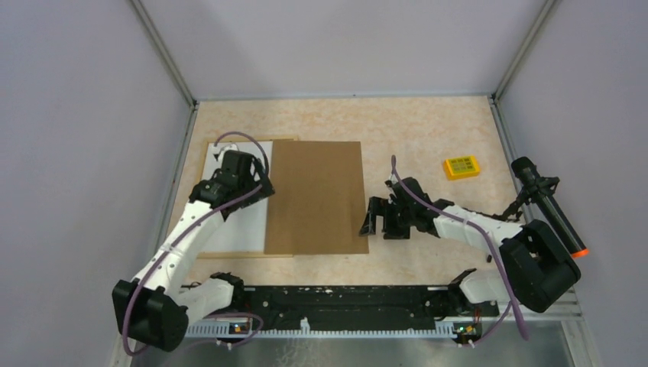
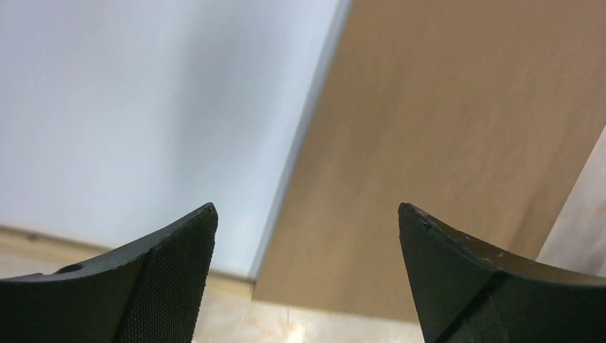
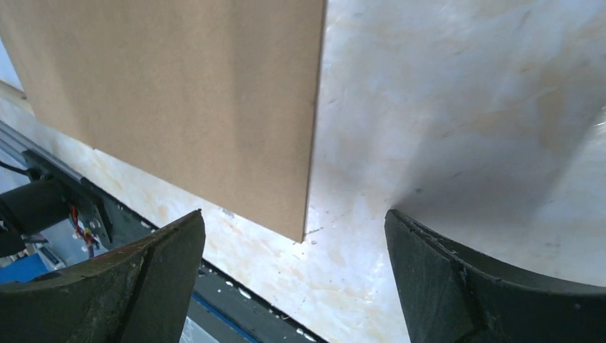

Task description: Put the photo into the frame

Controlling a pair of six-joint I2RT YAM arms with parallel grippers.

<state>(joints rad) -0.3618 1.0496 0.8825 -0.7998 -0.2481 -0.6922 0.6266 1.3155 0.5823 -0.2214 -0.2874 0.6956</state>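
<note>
A plain brown board [image 1: 317,195] lies flat, partly over a white sheet [image 1: 233,225]. The sheet sits inside the frame [image 1: 229,255], of which only thin light-wood edges show. The photo's print is hidden. My left gripper [image 1: 256,187] hovers over the seam between white sheet [image 2: 143,107] and board [image 2: 443,128]. It is open [image 2: 307,207] with nothing between its fingers. My right gripper [image 1: 374,218] is just off the board's near right corner [image 3: 304,232]. It is open [image 3: 293,214] and empty over the bare table.
A small yellow box [image 1: 461,167] lies at the back right. A black cylinder with an orange tip [image 1: 550,206] stands on a mount at the right edge. Grey walls enclose the table, and the arms' black base rail [image 1: 344,300] runs along its near edge.
</note>
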